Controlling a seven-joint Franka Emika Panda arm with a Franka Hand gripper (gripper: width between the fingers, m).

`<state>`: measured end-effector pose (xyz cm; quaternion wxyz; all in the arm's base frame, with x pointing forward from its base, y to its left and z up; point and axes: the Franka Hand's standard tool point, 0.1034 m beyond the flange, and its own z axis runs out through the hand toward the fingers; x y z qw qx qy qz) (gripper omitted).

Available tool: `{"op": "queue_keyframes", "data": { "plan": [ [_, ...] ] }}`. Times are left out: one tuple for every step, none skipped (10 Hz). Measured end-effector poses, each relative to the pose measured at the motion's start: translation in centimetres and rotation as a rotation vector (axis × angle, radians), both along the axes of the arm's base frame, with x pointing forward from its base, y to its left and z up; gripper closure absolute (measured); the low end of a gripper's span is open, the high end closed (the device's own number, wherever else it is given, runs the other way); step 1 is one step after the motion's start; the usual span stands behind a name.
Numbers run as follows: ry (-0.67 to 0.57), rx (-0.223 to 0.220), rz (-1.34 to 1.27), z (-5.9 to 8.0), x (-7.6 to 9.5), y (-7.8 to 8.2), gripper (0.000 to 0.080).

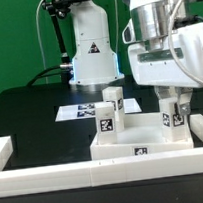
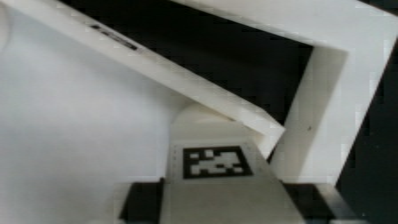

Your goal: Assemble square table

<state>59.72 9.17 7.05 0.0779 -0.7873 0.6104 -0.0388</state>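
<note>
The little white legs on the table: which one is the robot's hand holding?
The leg on the exterior view's right, standing on the tabletop. The gripper is shut on its top. The other two legs stand free, untouched.

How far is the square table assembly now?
Done: two legs stand upright on the tabletop, toward the exterior view's left. In hand: the gripper is closed on a third leg at the tabletop's right corner. Left: a fourth leg, not visible here.
</note>
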Motion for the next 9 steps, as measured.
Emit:
{"op": "queue_keyframes", "data": {
  "plan": [
    [0.002,0.008,-0.03,0.0,-0.01,0.07,0.0506],
    [0.007,0.021,-0.096,0.0,-0.03,0.14,0.0506],
    [0.01,0.031,-0.141,0.0,-0.05,0.2,0.0506],
    [0.031,0.076,-0.362,-0.1,-0.35,0.53,0.0506],
    [0.025,0.1,-0.467,-0.13,-0.35,0.4,0.0506],
    [0.024,0.123,-0.552,-0.14,-0.33,0.28,0.0506],
    [0.024,0.156,-0.69,-0.17,-0.29,0.33,0.0506],
    [0.023,0.172,-0.765,-0.16,-0.35,0.36,0.0506],
    [0.032,0.178,-0.815,-0.19,-0.42,0.21,0.0506]
  ]
}}
